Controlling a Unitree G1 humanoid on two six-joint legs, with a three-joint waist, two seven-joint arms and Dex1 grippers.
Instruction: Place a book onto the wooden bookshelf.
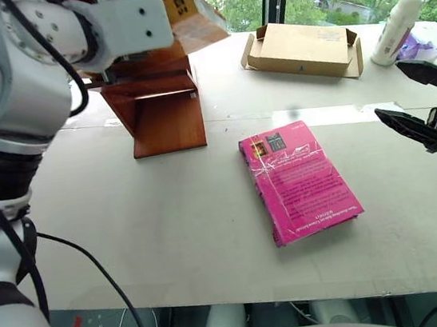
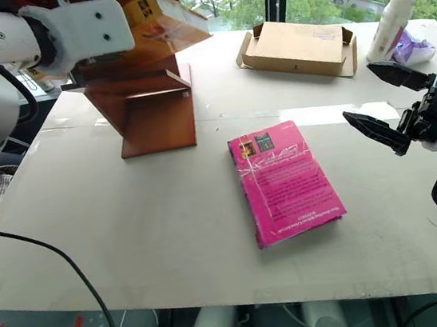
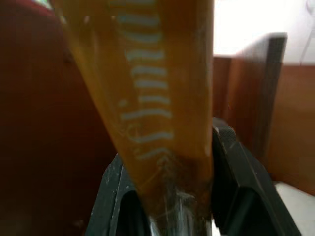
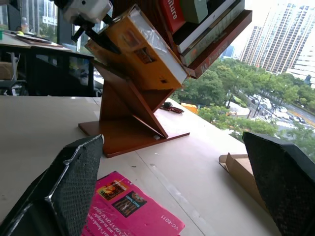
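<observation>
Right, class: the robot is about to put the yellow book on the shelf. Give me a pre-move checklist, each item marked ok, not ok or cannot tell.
1. Left gripper clamped on the book: ok, jaws shut on its lower end.
2. Book at the wooden bookshelf: ok, held tilted against a slanted panel.
3. Book resting in its slot: cannot tell.
4. Room beside the shelved books: cannot tell.
5. Right gripper out of the way: ok, open, off to the side above the table.
6. Pink book clear of the shelf: ok, lying flat, apart.

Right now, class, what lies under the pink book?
The pink book lies flat on the pale tabletop, right beside the open right gripper. Anything beneath the book is covered.
</observation>
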